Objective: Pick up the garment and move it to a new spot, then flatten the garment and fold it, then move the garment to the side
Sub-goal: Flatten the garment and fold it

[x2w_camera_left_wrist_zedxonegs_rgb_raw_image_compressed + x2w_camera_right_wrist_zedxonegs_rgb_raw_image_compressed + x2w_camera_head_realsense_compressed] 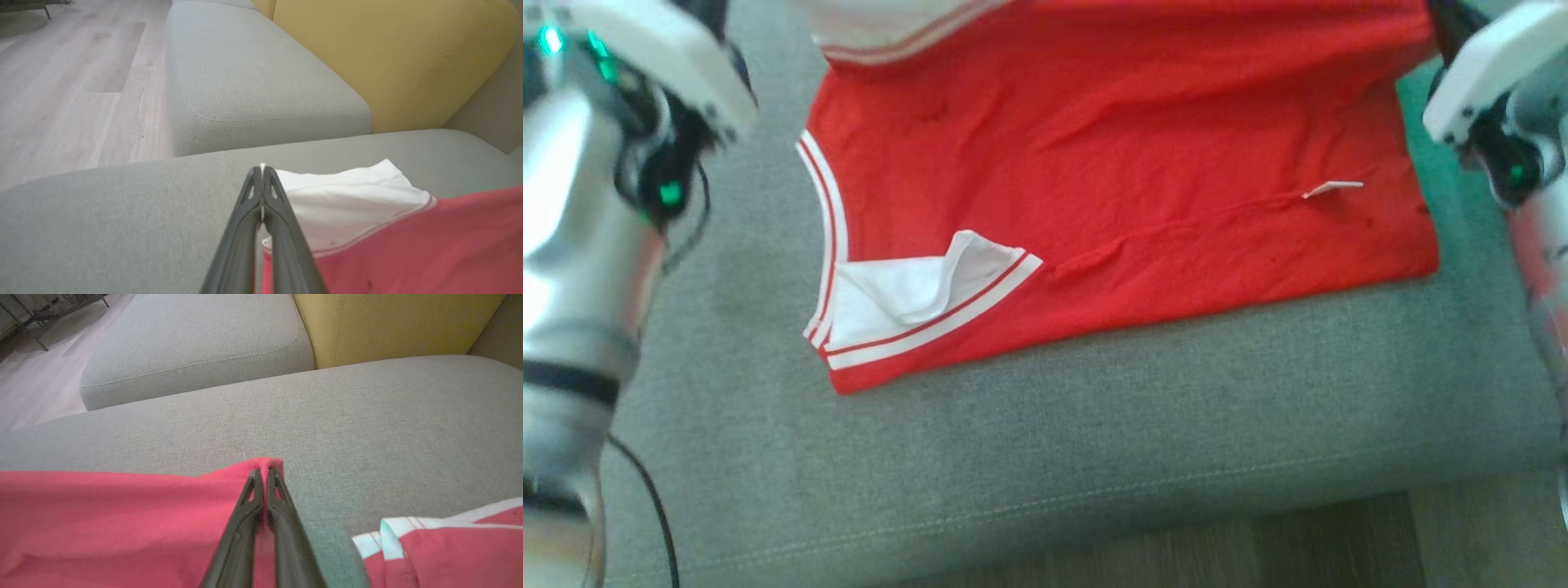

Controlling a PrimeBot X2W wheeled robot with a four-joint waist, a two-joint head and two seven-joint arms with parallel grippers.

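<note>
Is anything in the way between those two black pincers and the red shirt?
Nothing visible does. The left tool is shut on the white sleeve of the red shirt, and the right tool is shut on a red edge of it. Both pinch the cloth directly, above the grey cushion.

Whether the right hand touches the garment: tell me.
Touching: the right wrist view shows the right hand shut on the garment, red cloth bunched at its tips.

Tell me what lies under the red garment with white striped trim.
The red fabric garment lies on a grey woven sofa cushion, which shows around its edges. Whatever is directly beneath the cloth is covered, so I cannot tell.
</note>
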